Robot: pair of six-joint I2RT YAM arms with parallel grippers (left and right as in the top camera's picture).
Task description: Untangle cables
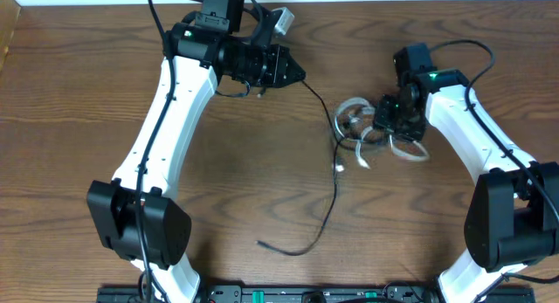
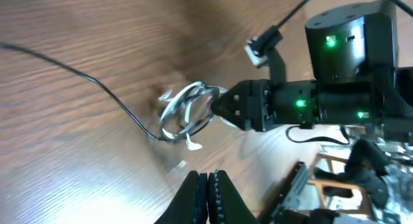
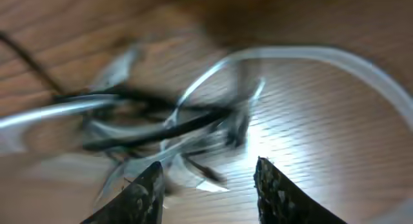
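The white cable (image 1: 352, 105) lies coiled in loops right of centre, tangled with the thin black cable (image 1: 334, 185), whose tail runs down towards the front. My left gripper (image 1: 297, 76) is shut, and the black cable runs up from the tangle to its tip. In the left wrist view the jaws (image 2: 208, 177) are pressed together, with the white coil (image 2: 184, 101) and black cable (image 2: 97, 82) ahead. My right gripper (image 1: 382, 121) is open, low over the tangle. The blurred right wrist view shows its fingers (image 3: 210, 164) spread before the white loop (image 3: 310, 53) and black strands (image 3: 161, 124).
The wooden table (image 1: 105, 93) has a pale edge at the back. A black rail (image 1: 262, 294) runs along the front between the arm bases. The black cable's free end (image 1: 262, 244) lies front of centre. Thick arm wires loop above both wrists.
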